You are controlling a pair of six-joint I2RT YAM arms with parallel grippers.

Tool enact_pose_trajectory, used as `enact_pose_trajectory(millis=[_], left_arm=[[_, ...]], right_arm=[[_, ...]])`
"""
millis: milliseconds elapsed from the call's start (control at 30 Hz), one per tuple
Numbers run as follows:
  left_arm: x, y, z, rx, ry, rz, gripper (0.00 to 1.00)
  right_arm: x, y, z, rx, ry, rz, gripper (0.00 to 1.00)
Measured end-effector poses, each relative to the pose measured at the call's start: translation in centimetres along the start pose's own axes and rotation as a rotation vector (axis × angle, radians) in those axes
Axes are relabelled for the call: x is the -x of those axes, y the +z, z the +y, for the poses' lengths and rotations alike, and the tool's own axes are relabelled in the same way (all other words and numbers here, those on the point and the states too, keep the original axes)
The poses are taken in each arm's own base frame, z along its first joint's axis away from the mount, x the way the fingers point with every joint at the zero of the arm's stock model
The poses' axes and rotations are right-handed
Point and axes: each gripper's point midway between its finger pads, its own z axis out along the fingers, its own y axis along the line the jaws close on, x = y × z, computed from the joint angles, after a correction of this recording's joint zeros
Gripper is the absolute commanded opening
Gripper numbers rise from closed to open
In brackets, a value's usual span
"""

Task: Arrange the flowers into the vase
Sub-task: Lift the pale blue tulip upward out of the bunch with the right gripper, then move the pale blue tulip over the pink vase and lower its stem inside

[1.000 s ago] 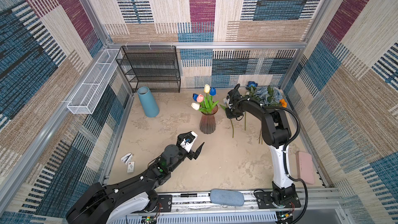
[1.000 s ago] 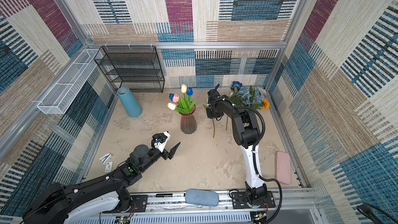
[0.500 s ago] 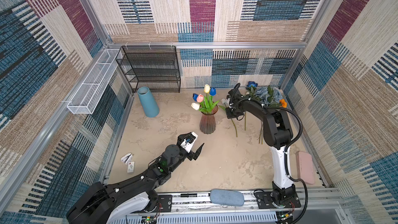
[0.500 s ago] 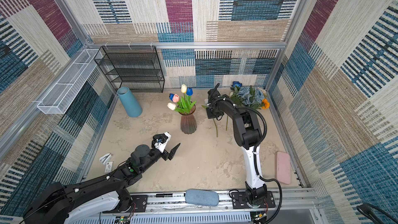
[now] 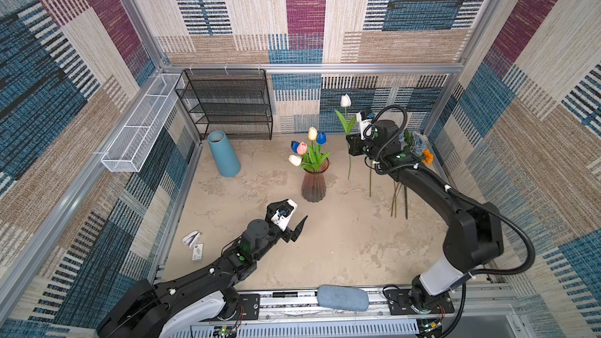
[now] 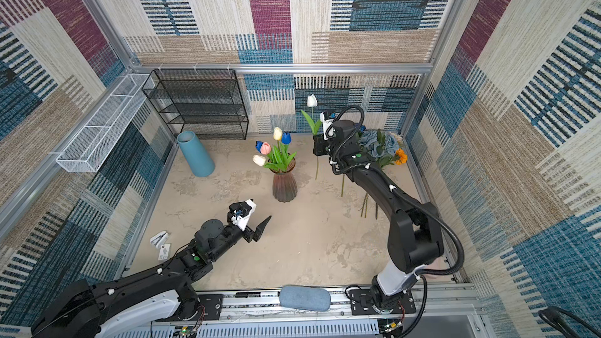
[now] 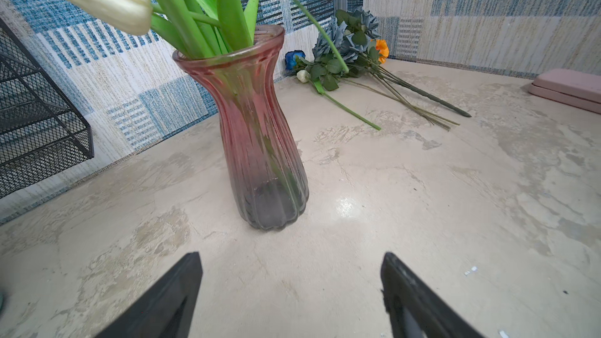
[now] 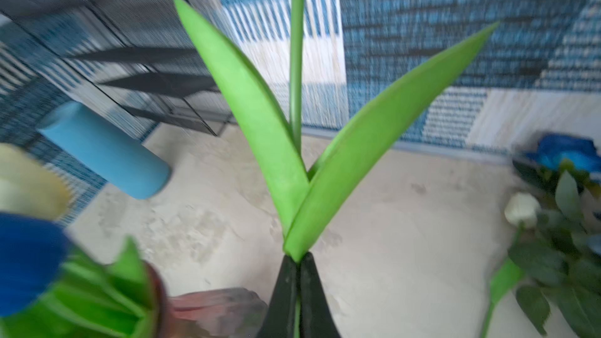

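My right fingers [image 8: 286,294] pinch the white tulip [image 8: 253,108] just under its leaves, and that wrist view crops the bloom. Both top views show the bloom aloft, right of the pink glass vase [image 5: 313,185]. My left fingers [image 7: 169,300] stand wide and empty, facing the vase. The other flowers [image 7: 351,47] stand in the vase or lie on the counter [image 7: 422,206].

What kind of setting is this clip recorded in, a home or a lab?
Most likely a staged robot test booth, not a home: patterned wall panels set in a metal frame, and robot arms mounted on a rail at the front.
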Motion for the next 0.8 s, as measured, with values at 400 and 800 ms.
enact_pose_trajectory(millis=[400, 800], left_arm=[[0.2, -0.1, 0.1, 0.005, 0.0, -0.007, 0.89], [-0.8, 0.3, -0.1, -0.002, 0.006, 0.026, 0.89]], right_arm=[[6.2, -6.5, 9.7, 0.406, -0.149, -0.443, 0.0], [7.3, -7.5, 12.7, 0.526, -0.223, -0.559, 0.0]])
